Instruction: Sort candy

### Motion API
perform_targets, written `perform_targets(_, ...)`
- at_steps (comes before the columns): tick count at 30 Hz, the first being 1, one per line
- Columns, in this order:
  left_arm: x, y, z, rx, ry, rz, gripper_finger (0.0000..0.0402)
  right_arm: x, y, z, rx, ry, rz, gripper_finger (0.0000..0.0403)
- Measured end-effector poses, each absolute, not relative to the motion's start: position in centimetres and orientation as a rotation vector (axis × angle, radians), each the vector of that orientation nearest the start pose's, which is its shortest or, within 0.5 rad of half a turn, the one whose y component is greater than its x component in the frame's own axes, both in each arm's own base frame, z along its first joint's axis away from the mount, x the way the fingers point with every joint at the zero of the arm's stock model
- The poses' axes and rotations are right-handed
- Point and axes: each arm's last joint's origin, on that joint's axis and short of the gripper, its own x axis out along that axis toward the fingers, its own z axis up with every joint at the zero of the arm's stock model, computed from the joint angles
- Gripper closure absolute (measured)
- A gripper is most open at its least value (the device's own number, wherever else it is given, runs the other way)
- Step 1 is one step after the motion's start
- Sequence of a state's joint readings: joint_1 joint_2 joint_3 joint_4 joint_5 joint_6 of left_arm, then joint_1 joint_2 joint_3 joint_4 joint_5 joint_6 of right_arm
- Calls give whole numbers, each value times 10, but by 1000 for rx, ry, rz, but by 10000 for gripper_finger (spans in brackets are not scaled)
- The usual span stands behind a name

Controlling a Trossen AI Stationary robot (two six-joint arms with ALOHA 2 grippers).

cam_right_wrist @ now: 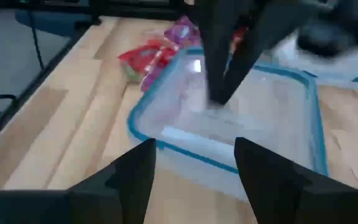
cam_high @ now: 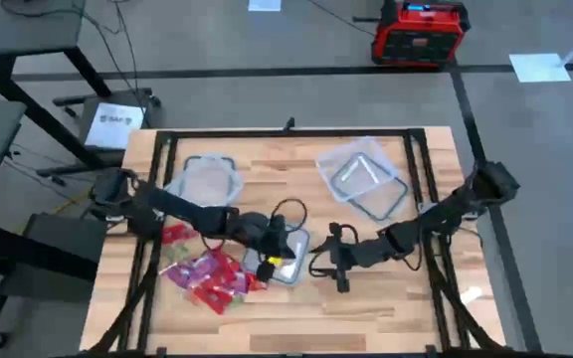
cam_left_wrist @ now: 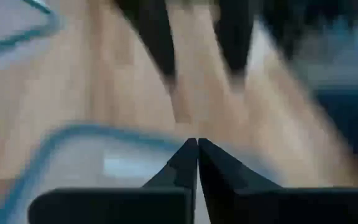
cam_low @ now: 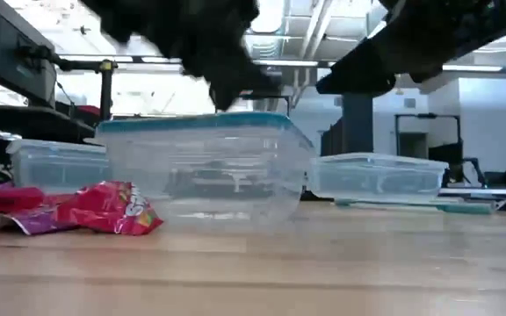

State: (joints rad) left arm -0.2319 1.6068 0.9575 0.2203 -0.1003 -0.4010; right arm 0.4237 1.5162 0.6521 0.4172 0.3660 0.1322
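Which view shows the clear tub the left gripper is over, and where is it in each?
High view: the clear rectangular plastic tub with the bluish rim lies mid-table, beside the pile of red and pink wrapped candy.
Low view: centre.
Left wrist view: lower left.
Right wrist view: centre.
Shared landmark: the candy pile, absent only from the left wrist view.

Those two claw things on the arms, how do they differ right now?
The left gripper has its fingers pressed shut; the right gripper has its fingers spread open. The left gripper hangs over the inside of the near clear tub; the right gripper sits just outside that tub, facing its wall. The left gripper is nearer the candy pile; the right one is on the tub's far side from it. Both are dark, two-fingered and hold nothing visible.
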Motion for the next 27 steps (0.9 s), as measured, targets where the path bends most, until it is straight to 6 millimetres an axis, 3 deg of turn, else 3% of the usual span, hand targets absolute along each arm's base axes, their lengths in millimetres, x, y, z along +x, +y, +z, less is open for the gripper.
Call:
perform_targets(2, 336, -89, 227, -346, 423, 77, 402, 274, 109, 177, -28, 431, 15, 198)
perform_targets(6, 333, -110, 207, -293, 412, 269, 402, 276, 105, 177, -22, 437, -2, 198)
perform_targets(15, 352, -119, 151, -247, 465, 308, 402, 273, 103, 171, 2, 495, -24, 198)
perform_targets(21, 360, -108, 137, 113, 600, 26, 402, 264, 109, 162, 32, 593, -29, 198)
perform_targets(27, 362, -80, 146, 304, 633, -197, 402, 247, 126, 156, 39, 698, 5, 198)
